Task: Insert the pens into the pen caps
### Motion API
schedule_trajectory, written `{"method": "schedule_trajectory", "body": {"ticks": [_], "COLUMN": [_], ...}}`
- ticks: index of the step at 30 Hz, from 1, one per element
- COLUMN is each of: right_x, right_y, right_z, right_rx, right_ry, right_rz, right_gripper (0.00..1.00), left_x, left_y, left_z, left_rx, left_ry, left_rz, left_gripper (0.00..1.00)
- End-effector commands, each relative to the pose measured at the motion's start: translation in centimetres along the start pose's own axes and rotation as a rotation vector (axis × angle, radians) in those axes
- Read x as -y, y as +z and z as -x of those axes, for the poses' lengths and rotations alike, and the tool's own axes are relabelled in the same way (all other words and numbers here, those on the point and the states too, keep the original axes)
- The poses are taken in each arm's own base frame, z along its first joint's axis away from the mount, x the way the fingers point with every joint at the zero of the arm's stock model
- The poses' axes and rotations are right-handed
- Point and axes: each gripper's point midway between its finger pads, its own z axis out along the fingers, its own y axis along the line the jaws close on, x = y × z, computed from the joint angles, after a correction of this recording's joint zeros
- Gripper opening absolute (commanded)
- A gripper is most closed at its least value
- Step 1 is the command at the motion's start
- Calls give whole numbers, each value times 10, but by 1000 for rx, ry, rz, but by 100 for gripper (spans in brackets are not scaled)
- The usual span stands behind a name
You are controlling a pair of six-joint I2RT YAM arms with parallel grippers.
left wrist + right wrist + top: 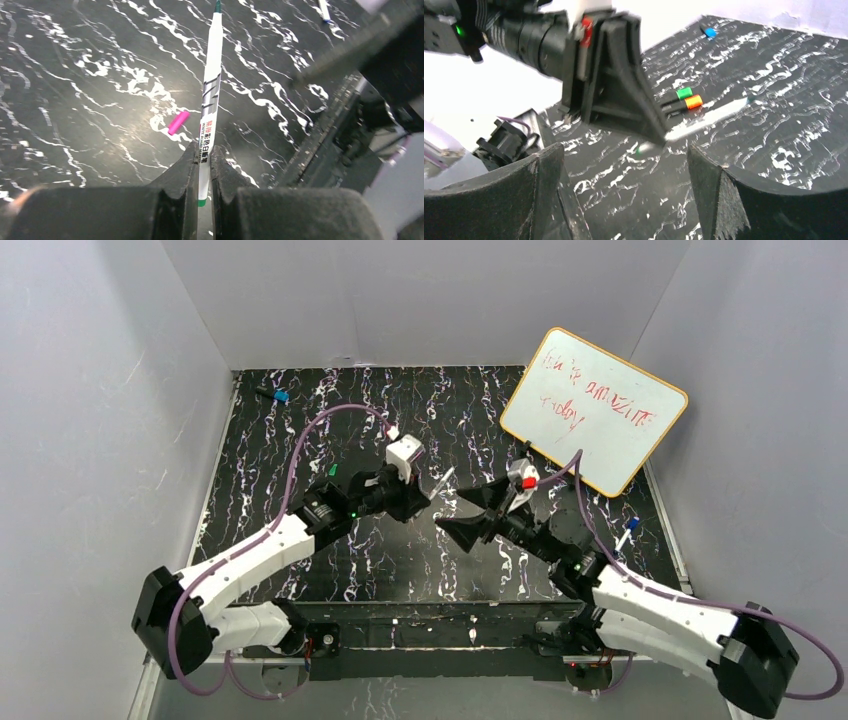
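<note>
My left gripper [204,150] is shut on the lower part of a thin white pen [210,85], which points away from the wrist and ends in a dark green tip. From above, the left gripper [432,492] holds this pen [443,483] over the middle of the table, facing the right gripper [450,510]. The right gripper [621,150] is open and holds nothing. A pink-purple cap [178,122] lies on the table below the pen. Two black markers lie side by side beyond the left gripper, one green-ended [684,93] and one orange-ended [694,102].
A whiteboard [595,410] with red writing leans at the back right. A blue-capped pen [275,395] lies at the back left, and another blue-tipped pen [627,533] lies near the right edge. White walls enclose the black marbled table [300,440].
</note>
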Motion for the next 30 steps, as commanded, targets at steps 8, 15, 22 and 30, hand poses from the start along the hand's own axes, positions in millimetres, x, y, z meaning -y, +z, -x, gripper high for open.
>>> {"method": "schedule_trajectory", "body": {"ticks": [8,15,22,30], "right_x": [-12,-16,-14,-10], "right_y": [13,24,39,54], "right_z": [83,81,80,75], "right_rx": [192,164,154,145], "right_ry": [93,130,148,161], "right_rz": [335,384,395,394], "right_gripper": [96,95,90,76], "left_x": [30,34,44,51], "left_y": [-51,-55,-54,-59], "left_z": [25,33,36,41], "left_rx": [162,212,238,251], "left_ry": [4,-16,-36,-32], "left_rz": [-193,-215,-277,-311], "left_gripper": [0,0,0,0]}}
